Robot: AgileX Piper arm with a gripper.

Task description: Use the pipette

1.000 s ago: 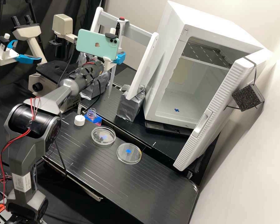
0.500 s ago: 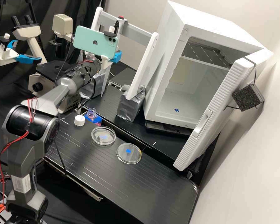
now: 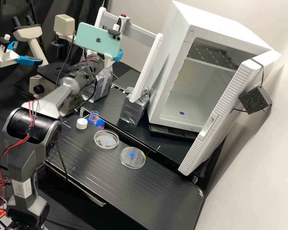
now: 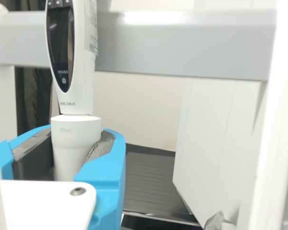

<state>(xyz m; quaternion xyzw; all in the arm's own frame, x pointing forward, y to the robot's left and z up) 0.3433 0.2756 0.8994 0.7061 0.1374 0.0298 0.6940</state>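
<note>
- Your end effector point(image 3: 119, 56) has carried the pipette point(image 4: 84, 91) slightly away from the white cabinet point(image 3: 214, 28).
- You pinch the pipette's lower body between the blue fingers point(image 4: 110, 167).

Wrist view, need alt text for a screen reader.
Gripper holding a white pipette, roughly upright, between its two blue fingers. Behind it: a broad grey crossbar, part of a white cabinet's side wall and a stretch of black bench.
</note>
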